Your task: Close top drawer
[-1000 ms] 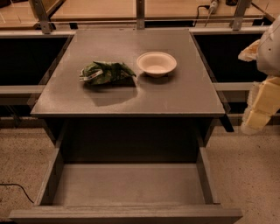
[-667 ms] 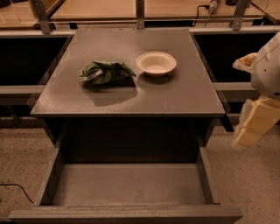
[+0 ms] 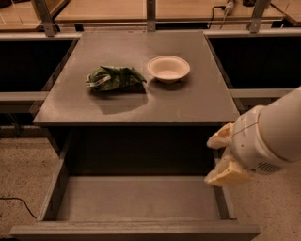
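- Speckled beige floor (image 3: 23, 160) all around, with pale wooden bench tops (image 3: 108, 9) and metal uprights at the back and dark recesses to either side.
- At far lower left, thin black cable (image 3: 14, 204) lying on the floor, close to the drawer's left side.
- In the middle, matte-grey cabinet with a flat, square-cornered top (image 3: 197, 103) seen from above and in front.
- Left of centre on that top, crumpled green foil bag (image 3: 115, 77), lying flat over its own shadow.
- Just beside it to the right, round cream bowl (image 3: 168, 69), standing upright, near the bag but not touching it.
- Under the top and nearer the camera, wide, shallow matte-grey top drawer (image 3: 51, 188), pulled well out.
  - Deep rectangular tray, nearly as wide as the cabinet.
  - Smooth grey floor, low straight side walls.
  - Plain flat front running along the bottom edge of the view.
  - Dark cavity behind it, beneath the cabinet top.
- From the right edge, thick white cylindrical robot arm (image 3: 277, 136), slanting down to the left.
- At its end, cream-tipped gripper (image 3: 221, 157), just below the top's front right corner and at the drawer's right side wall, towards the back.
  - Touching the wall or not: cannot tell.
  - Released or clenched: half open; whether closing, cannot tell.
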